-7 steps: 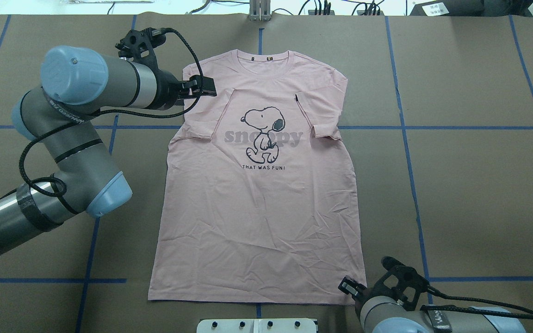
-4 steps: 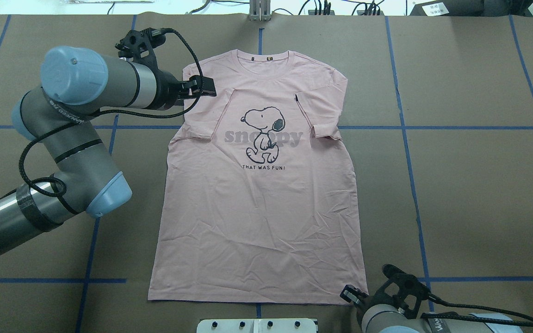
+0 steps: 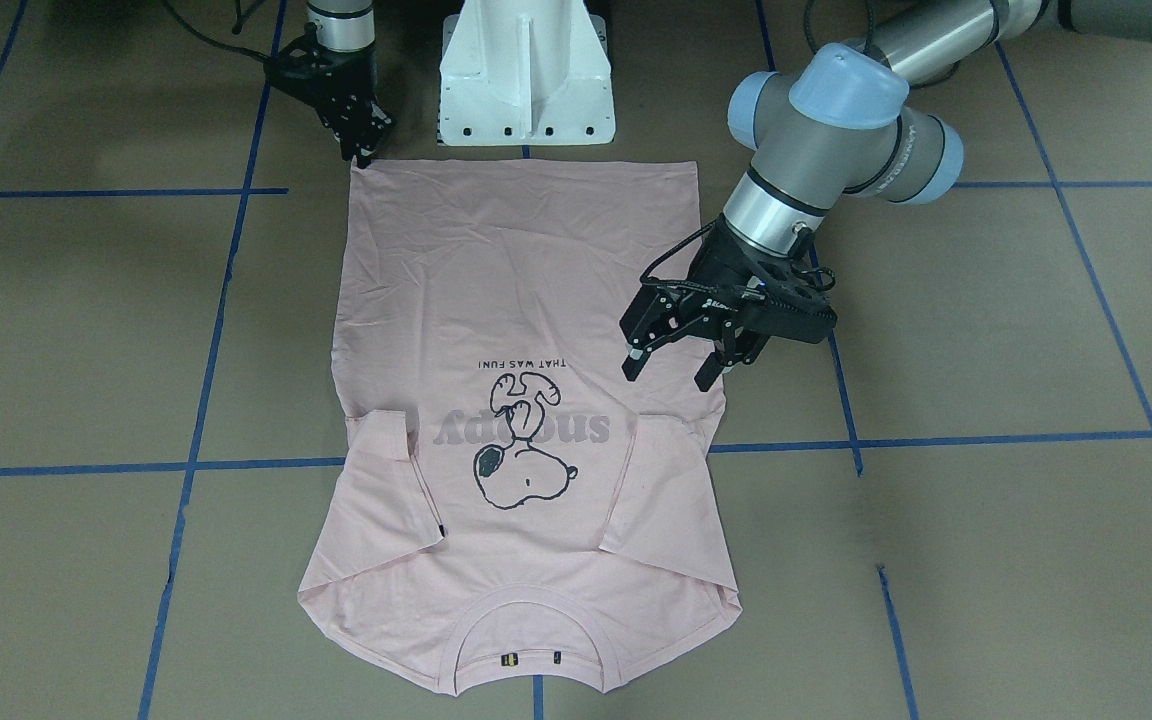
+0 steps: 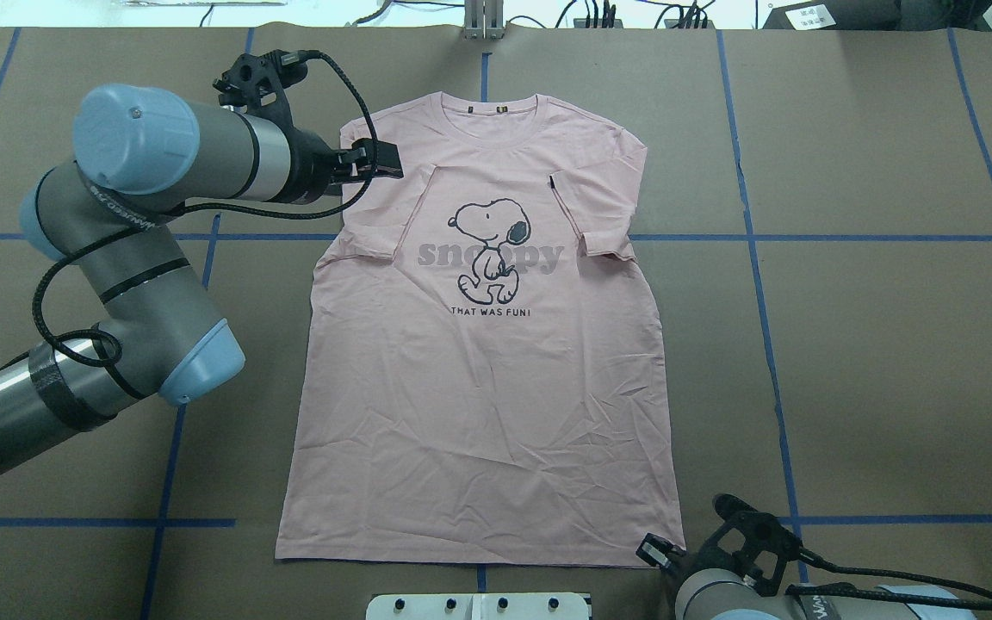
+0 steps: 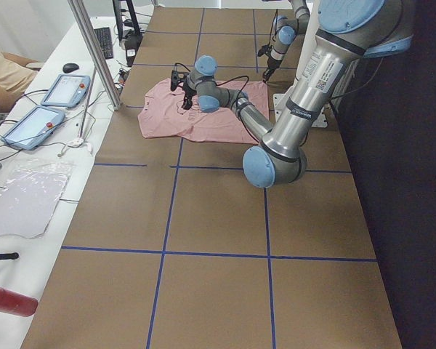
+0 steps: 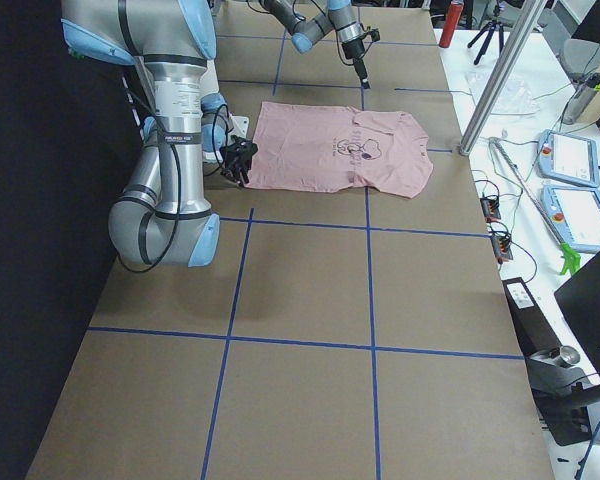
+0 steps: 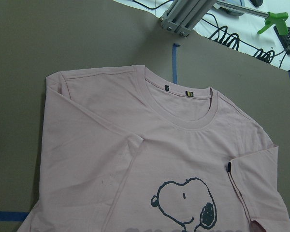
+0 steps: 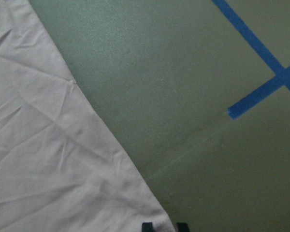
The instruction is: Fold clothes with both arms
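The pink Snoopy T-shirt (image 4: 479, 379) lies flat on the brown table (image 4: 892, 344), print up and sleeves folded in. The left gripper (image 3: 669, 368) hovers above its sleeve side, jaws wide apart and empty. The right gripper (image 3: 363, 153) sits at its hem corner, fingertips (image 8: 146, 226) narrowly apart; I cannot tell whether they pinch it.

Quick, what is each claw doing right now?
Left claw: open, empty, above the T-shirt.
Right claw: at the T-shirt's hem corner; nearly closed.

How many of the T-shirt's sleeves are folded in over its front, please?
2: one sleeve beside the left gripper, the other sleeve opposite, both flat on the T-shirt.
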You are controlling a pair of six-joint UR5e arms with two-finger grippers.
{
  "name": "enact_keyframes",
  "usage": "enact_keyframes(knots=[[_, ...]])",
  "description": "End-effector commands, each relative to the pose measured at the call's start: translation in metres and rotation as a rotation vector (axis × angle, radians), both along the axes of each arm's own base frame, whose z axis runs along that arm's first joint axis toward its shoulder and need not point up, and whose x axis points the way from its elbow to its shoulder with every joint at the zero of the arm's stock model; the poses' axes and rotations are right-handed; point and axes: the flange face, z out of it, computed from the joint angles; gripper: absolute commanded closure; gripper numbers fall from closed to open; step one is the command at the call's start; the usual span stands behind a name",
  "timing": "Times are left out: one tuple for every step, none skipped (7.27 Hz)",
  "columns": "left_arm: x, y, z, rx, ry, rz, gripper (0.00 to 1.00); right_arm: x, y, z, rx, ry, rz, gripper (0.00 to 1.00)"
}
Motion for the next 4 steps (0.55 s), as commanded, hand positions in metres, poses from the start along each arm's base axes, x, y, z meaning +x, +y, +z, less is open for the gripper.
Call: enact_keyframes(knots=[[-0.0039,0.0024,-0.0009,-0.012,0.008,-0.005,0.07,-0.0008,0.0001,-0.0092,-0.001,-0.021,-0.001,1.0],[-0.0058,0.0038,-0.0032,-0.023,0.02,-0.012,0.07,0.0028,-0.0001,-0.0146,-0.001,-0.034,-0.001,1.0],[-0.0068,0.0048,-0.004,-0.043,0.032,-0.019,0.07,0.0047,-0.0019,-0.0159,0.0,-0.038,0.003,1.0],[-0.0078,0.0068,-0.0062,-0.048,0.039,-0.022,0.07,0.0067,-0.0024,-0.0105,-0.001,-0.025,0.002,1.0]])
